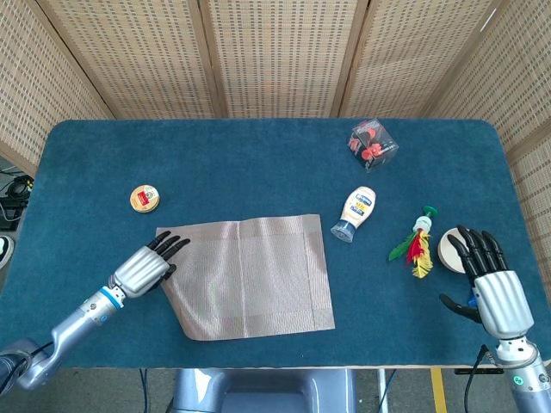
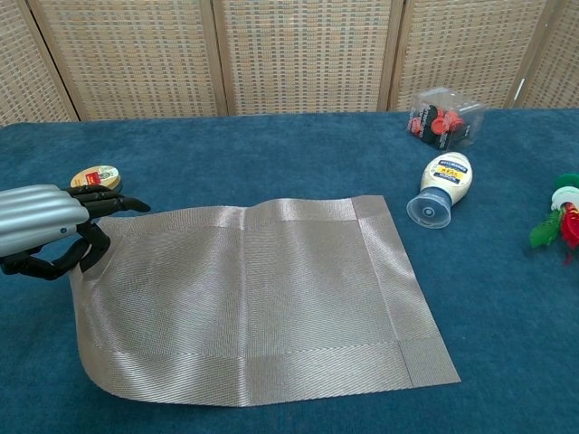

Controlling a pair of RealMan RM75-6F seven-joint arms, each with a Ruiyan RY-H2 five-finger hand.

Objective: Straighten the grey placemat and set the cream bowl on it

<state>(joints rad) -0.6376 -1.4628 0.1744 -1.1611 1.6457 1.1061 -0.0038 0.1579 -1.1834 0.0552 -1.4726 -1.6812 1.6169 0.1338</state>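
Left robot hand (image 1: pixel 145 268) pinches grey placemat (image 1: pixel 250 275) left edge; cream bowl (image 1: pixel 449 250) far right.

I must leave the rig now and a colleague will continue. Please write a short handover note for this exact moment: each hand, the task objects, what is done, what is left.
Left hand: it pinches the left edge of the grey placemat, seen best in the chest view.
Right hand: open, holding nothing, at the table's right edge with its fingers over the cream bowl.
Placemat: front centre-left of the table, mostly flat but skewed, its far-left corner lifted.
Bowl: far right, well apart from the placemat, beside a feathered shuttlecock.
Done: nothing complete.
Left: square and flatten the placemat, release it, then carry the bowl onto it.
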